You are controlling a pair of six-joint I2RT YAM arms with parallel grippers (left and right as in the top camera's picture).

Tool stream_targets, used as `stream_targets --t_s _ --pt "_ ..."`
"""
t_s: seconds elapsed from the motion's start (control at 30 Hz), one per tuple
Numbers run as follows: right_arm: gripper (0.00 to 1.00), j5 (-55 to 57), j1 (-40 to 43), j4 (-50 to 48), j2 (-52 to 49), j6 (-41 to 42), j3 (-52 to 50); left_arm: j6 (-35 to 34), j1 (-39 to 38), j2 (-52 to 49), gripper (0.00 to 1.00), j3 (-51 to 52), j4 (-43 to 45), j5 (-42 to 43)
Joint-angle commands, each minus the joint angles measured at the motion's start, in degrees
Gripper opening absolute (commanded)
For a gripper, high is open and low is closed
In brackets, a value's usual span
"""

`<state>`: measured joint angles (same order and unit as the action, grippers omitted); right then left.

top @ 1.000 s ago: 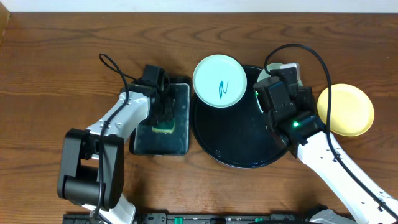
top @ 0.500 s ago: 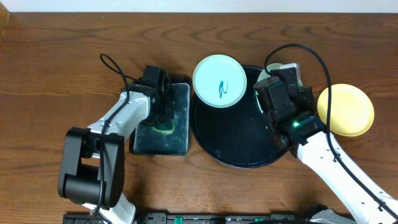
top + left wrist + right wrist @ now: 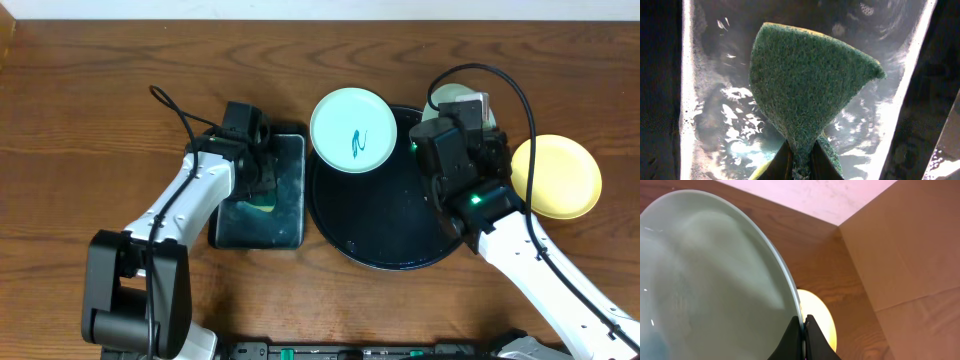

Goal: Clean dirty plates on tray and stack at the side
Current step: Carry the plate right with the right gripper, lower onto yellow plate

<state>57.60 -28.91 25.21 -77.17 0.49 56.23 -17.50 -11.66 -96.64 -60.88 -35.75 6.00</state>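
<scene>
My left gripper is shut on a green sponge with a yellow edge, pinched at its lower end, over the wet rectangular sponge tray. My right gripper is shut on the rim of a pale mint plate and holds it tilted on edge above the far right rim of the round black tray. Only a sliver of that plate shows overhead. A second mint plate with a teal squiggle rests on the tray's far left rim. A pale yellow plate lies on the table right of the tray.
The sponge tray's wet floor fills the left wrist view. The yellow plate shows past the held plate's edge in the right wrist view. A pale wall stands behind. The table's front edge carries the arm bases.
The right gripper has tipped and raised its mint plate a little toward the far side. The left arm has shifted slightly left and the sponge has come up off the sponge tray.
</scene>
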Motion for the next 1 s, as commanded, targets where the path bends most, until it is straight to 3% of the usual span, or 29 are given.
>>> stream_targets --t_s 0.0,0.1,0.27,0.53,0.97 --pt "0.01 3.02 -0.46 -1.62 1.20 -4.11 1.11 1.18 0.24 0.39 0.08 0.57 -0.15 -0.70" --pt "0.01 2.97 -0.59 -2.82 1.20 -6.93 1.11 1.18 0.24 0.39 0.07 0.66 -0.02 -0.70" --pt "0.01 2.21 -2.49 -6.75 1.20 -19.56 1.11 1.18 0.24 0.39 0.08 0.66 0.20 -0.70" --pt "0.01 2.56 -7.58 -13.22 1.20 -29.42 1.11 1.18 0.24 0.39 0.08 0.66 0.22 -0.70" --pt "0.01 2.58 -9.27 -14.34 1.20 -32.30 1.11 1.18 0.24 0.39 0.07 0.66 0.24 -0.70"
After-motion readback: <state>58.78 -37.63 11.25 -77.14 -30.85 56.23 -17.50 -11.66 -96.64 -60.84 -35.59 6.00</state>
